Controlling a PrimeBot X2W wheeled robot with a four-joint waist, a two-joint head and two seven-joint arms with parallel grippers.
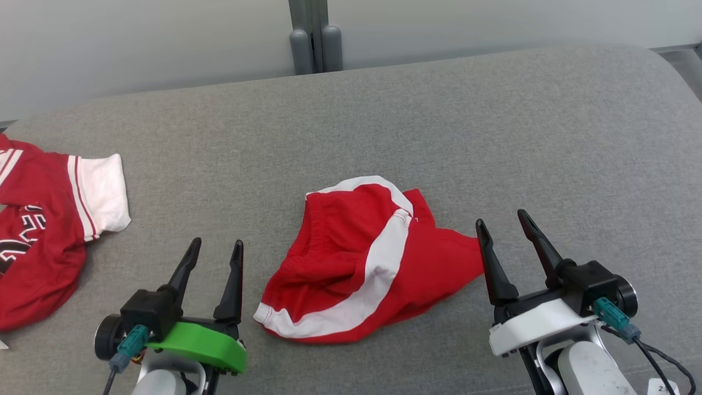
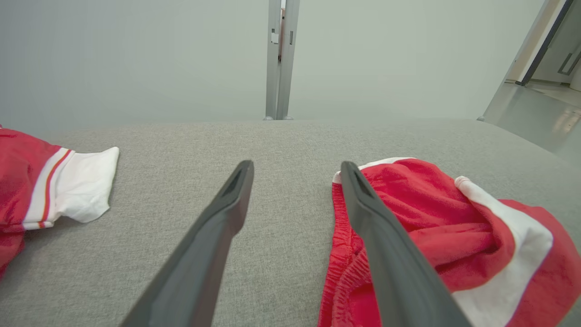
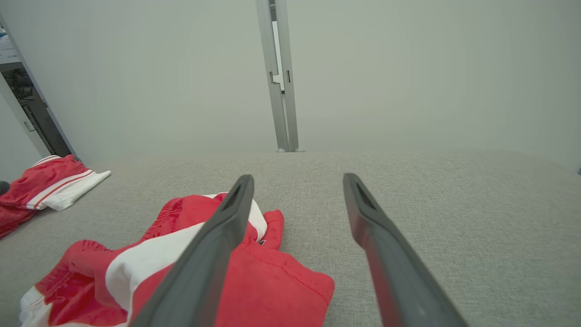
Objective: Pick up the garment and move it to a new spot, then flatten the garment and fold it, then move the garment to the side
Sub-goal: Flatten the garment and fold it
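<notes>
The garment (image 1: pixel 367 263) is a pair of red shorts with a white stripe, lying crumpled in the middle of the grey cushioned surface (image 1: pixel 384 120). My left gripper (image 1: pixel 217 248) stands open just to its left, nothing between the fingers. My right gripper (image 1: pixel 502 221) is open too, at the garment's right edge, and holds nothing. In the left wrist view the garment (image 2: pixel 435 227) lies behind and to the right of the right finger. In the right wrist view the garment (image 3: pixel 181 259) spreads at the lower left, partly behind the left finger.
A second piece of clothing, a red jersey with a white sleeve cuff (image 1: pixel 49 219), lies at the surface's left edge; the jersey (image 2: pixel 50 186) also appears at the left of the left wrist view. A grey post (image 1: pixel 315 38) stands against the pale wall behind.
</notes>
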